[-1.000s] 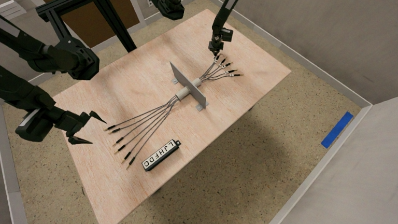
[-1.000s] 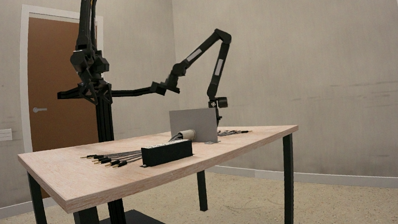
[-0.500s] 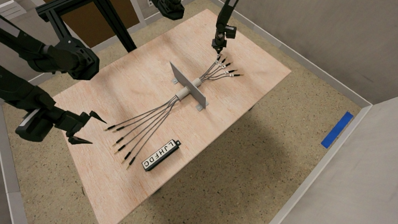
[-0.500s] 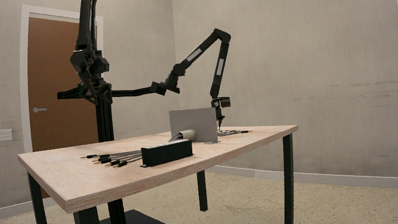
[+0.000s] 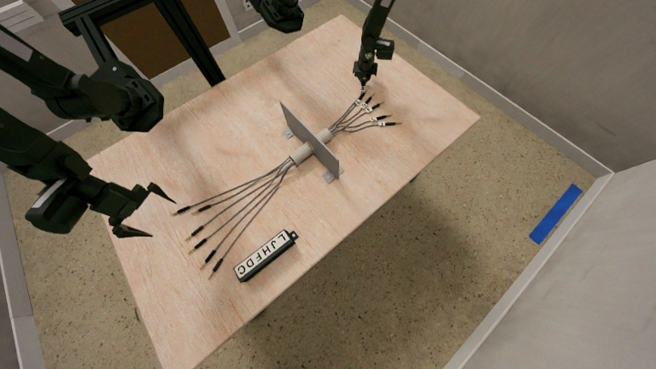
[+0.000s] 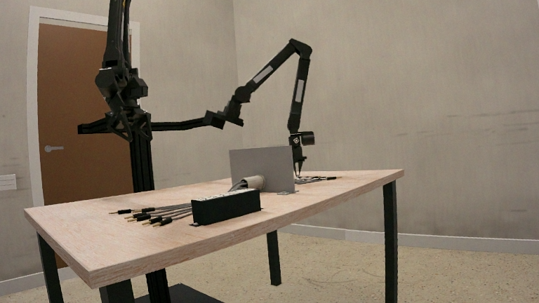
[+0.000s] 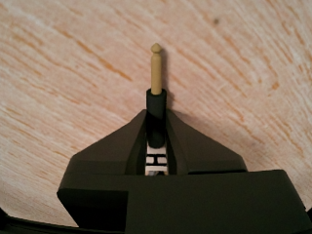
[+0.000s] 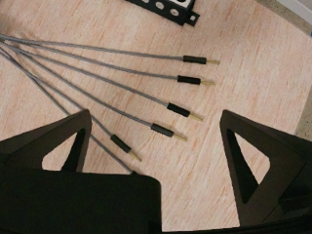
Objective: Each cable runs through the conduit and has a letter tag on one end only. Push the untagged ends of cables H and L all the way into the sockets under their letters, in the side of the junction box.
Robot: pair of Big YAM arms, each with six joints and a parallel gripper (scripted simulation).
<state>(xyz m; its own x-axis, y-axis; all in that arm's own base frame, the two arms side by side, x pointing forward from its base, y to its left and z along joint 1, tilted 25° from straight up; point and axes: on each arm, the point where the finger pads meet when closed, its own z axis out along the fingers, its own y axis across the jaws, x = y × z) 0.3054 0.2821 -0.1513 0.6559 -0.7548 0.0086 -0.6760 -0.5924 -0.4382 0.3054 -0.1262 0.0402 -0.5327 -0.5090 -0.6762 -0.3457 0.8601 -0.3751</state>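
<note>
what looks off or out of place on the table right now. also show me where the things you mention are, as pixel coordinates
Nothing looks damaged or spilled. The untagged plugs (image 5: 209, 255) (image 8: 178, 109) fan out loose, all outside the junction box (image 5: 266, 256) (image 6: 225, 207); one cable crosses another, a mild tangle at most.
</note>
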